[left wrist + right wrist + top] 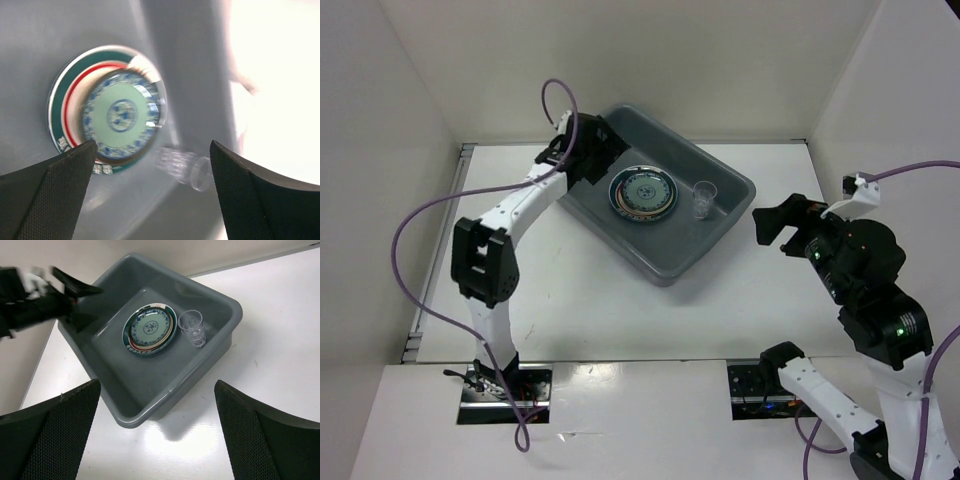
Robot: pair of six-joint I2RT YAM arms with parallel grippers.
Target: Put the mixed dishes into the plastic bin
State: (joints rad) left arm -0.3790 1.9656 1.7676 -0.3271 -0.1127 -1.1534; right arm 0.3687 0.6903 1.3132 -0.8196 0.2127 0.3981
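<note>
L gripper [152, 150] hangs over the plastic bin [680, 265], fingers [55, 190] spread wide w/ nothing betw. them. Just ahead of the tips lies the plate stack [120, 114], small teal plate on top. The clear cup [187, 167] stands beside it, nearer the R-hand finger. R gripper [157, 390] is also fully open & empty, bin ahead of it. Plates prob. stiff, glazed, slick, chippable: best taken by the rim. Cup prob. light & tippy: pinch across the wall.

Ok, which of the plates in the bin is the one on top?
The small plate with the pale green centre and blue pattern; it lies on the larger white plate with the red-and-green rim.
</note>
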